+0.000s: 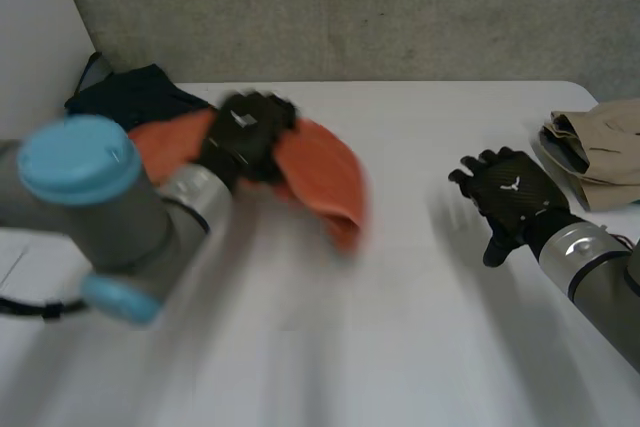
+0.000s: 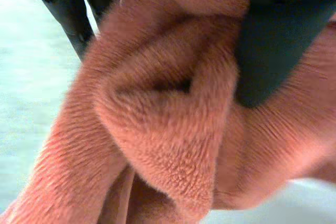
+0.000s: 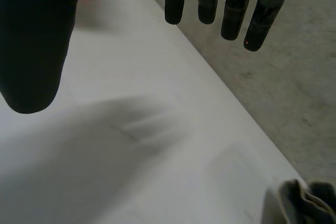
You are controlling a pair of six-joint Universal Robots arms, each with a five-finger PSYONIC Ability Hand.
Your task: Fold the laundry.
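White surface (image 1: pixel 400 297), upper left: orange fleece (image 1: pixel 335 177), likely soft, light and floppy, bunched in the left hand (image 1: pixel 248 137), best taken by an edge; right hand (image 1: pixel 510 192) spread, empty.

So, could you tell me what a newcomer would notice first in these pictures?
First, the orange fleece cloth, bunched in the left hand at the table's far left, beside a dark garment. Then the right hand, which hangs open over the white table, near folded beige clothes at the right edge.
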